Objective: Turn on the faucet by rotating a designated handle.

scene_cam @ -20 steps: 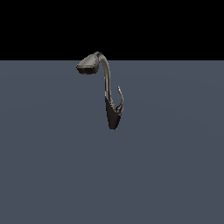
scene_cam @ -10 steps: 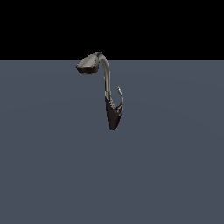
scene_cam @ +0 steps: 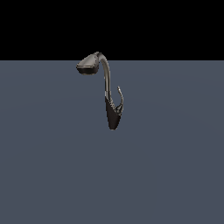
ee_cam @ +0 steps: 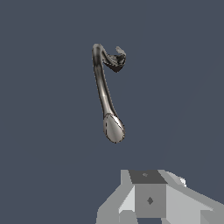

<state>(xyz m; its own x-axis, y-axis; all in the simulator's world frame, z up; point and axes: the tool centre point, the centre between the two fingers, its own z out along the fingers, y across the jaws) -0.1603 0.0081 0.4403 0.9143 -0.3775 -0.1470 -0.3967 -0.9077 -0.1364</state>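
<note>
The faucet [scene_cam: 106, 83] stands alone on the flat grey surface in the exterior view, with a dark tapered base [scene_cam: 113, 117], a tall curved neck and a wide spray head [scene_cam: 89, 64] pointing to the exterior view's left. The handle [scene_cam: 120, 98], a thin silvery hook, branches off the base on the exterior view's right. The wrist view looks down on the faucet [ee_cam: 102, 85], its spray head [ee_cam: 113, 128] and the handle [ee_cam: 119, 54]. Grey and white parts of my gripper [ee_cam: 151, 194] show at that picture's edge, well apart from the faucet. The exterior view does not show the arm.
A plain grey-blue floor [scene_cam: 52, 166] spreads around the faucet, with a black background [scene_cam: 112, 26] beyond its far edge. No other objects are in view.
</note>
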